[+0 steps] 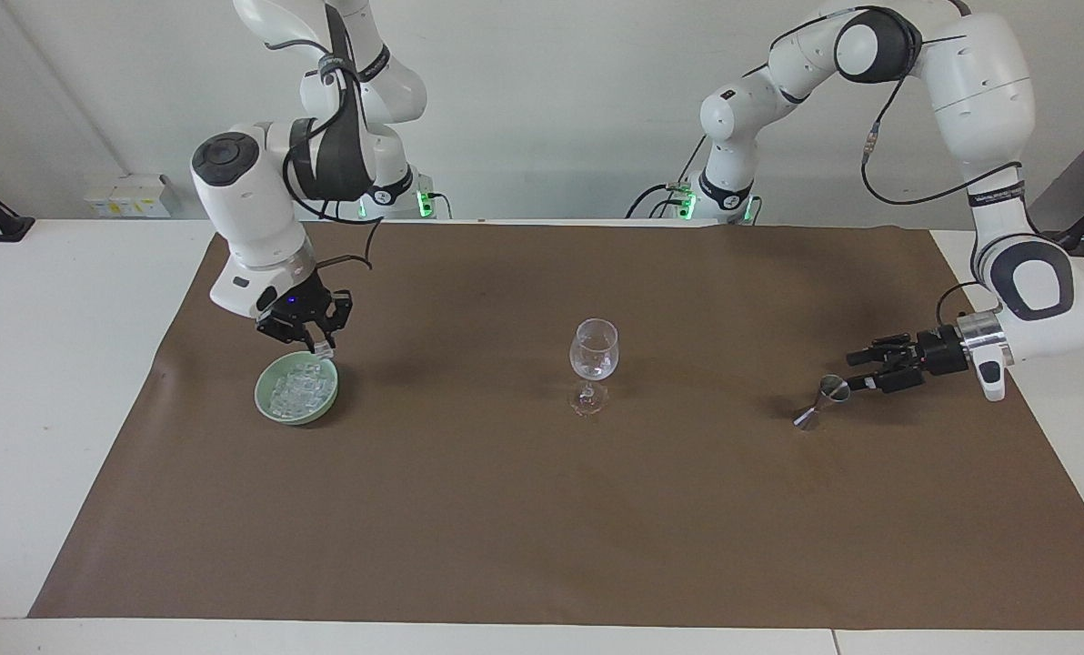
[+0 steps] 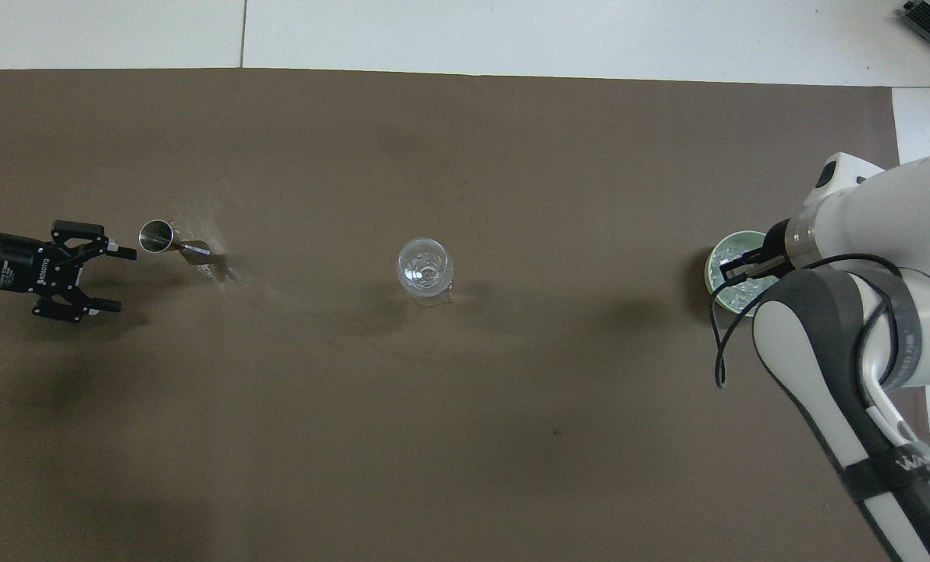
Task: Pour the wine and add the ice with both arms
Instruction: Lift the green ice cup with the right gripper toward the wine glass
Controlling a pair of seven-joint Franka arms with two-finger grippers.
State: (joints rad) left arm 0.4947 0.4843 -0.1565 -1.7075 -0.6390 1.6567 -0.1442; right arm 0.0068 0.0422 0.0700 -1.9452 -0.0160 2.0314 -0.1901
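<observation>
You see the right gripper raised just above the rim of the green bowl, on the side nearer the middle of the table. Its fingertips are closed together, and a small clear ice cube appears pinched between them. The ice fills the green bowl as a whitish heap, toward the right arm's end of the table.

You see the left gripper low over the brown mat, toward the left arm's end. Its fingers are spread apart and hold nothing. The metal jigger stands just beside one fingertip; you cannot tell whether they touch. A patch of spilled liquid lies on the mat next to the jigger.

The wine glass stands upright at the middle of the mat, well apart from both grippers.
</observation>
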